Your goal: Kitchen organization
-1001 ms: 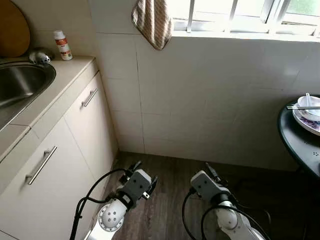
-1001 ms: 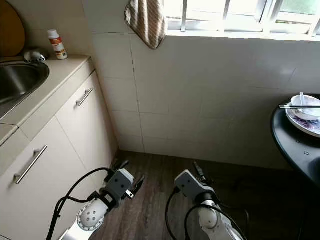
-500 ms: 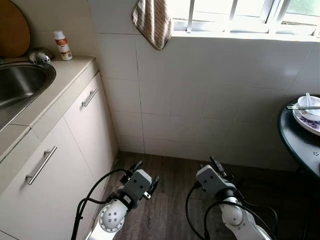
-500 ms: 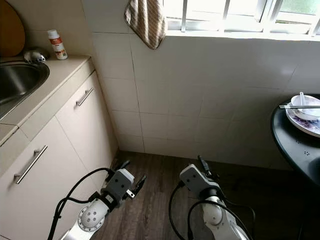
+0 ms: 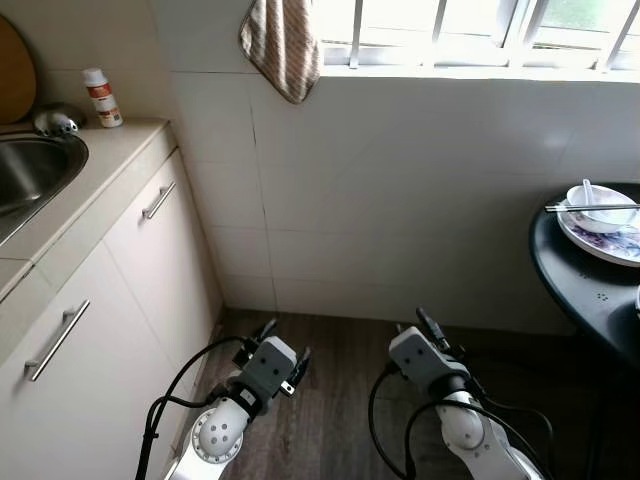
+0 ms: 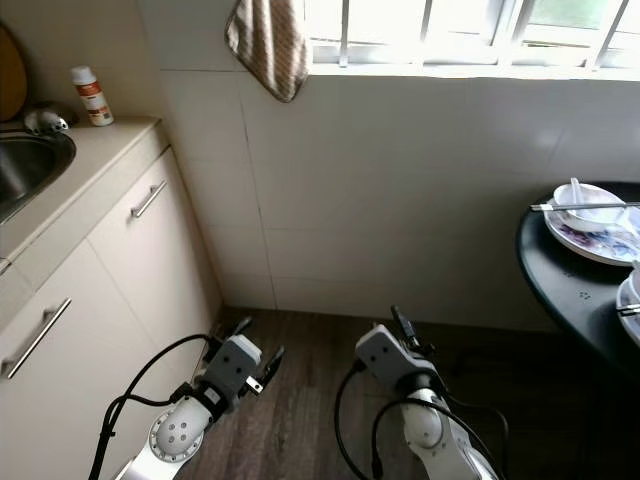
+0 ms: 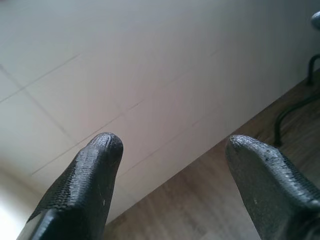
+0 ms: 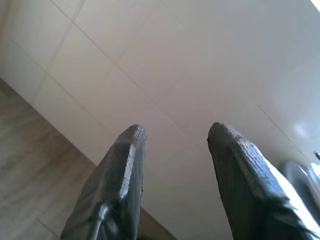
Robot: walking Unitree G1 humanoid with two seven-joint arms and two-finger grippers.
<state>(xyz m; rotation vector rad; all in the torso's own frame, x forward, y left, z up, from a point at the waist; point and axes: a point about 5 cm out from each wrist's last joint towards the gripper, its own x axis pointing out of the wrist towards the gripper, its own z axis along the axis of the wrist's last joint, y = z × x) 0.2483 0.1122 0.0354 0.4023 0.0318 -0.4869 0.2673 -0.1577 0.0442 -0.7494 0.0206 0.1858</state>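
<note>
A black round table (image 5: pixel 572 285) stands at the right. On it lies a patterned plate (image 5: pixel 622 243) with a white bowl (image 5: pixel 598 196); a spoon and chopsticks (image 5: pixel 585 207) rest on the bowl. Both arms hang low over the wood floor. My left gripper (image 5: pixel 284 345) is open, with bare wall tile and floor between its fingers (image 7: pixel 92 175). My right gripper (image 5: pixel 430 328) is open too and points up at the tiled wall, its fingers (image 8: pixel 122 170) holding nothing.
At the left, a cream counter holds a steel sink (image 5: pixel 28 172), a small white bottle (image 5: pixel 100 97) and a wooden board (image 5: pixel 12 68). Cabinet doors with bar handles (image 5: pixel 158 200) sit below. A striped towel (image 5: pixel 283 45) hangs on the wall beside the window.
The whole view has shifted, so the camera turned right: more of the table shows, less of the sink. The right arm rose slightly.
</note>
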